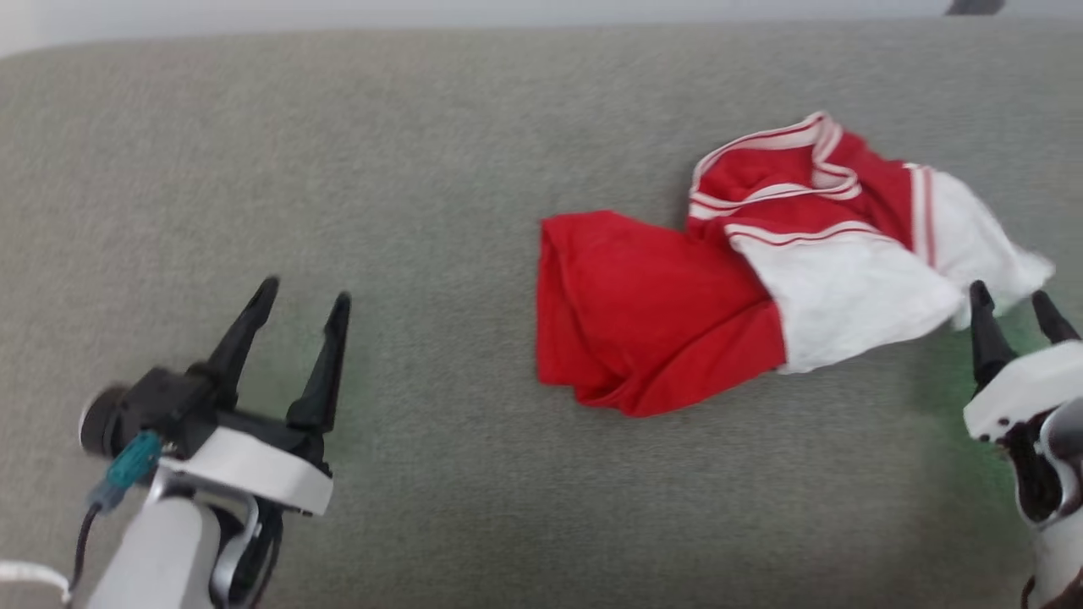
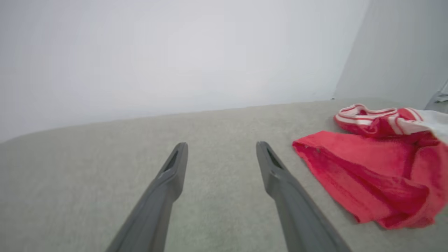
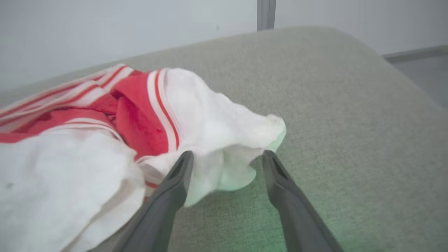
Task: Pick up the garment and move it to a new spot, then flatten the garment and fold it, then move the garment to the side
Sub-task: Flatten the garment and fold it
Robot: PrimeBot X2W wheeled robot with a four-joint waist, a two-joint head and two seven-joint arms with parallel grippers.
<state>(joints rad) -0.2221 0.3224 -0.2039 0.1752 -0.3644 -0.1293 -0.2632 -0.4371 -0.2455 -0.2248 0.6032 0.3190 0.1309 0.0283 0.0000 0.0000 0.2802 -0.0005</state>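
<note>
Lying crumpled on the right half of a wide grey-green fabric-covered surface, the soft bright red shirt with white short sleeves is bunched rather than spread flat. Its red body points toward the middle of the surface, and the striped collar and sleeve trim are heaped at the far side. One white sleeve trails out toward the robot's right.

The right gripper, two long dark fingers on a white wrist housing, sits at the lower right of the head view with its jaws spread apart and nothing clamped between them. In the right wrist view the fingers point at the loose edge of that white sleeve, which lies just ahead of and partly between the tips. Whether they touch the cloth cannot be told. A faint green glow tints the fabric there.

The left gripper hovers over bare surface at the lower left, jaws likewise parted and empty, well apart from the shirt. A plain white wall rises behind.
</note>
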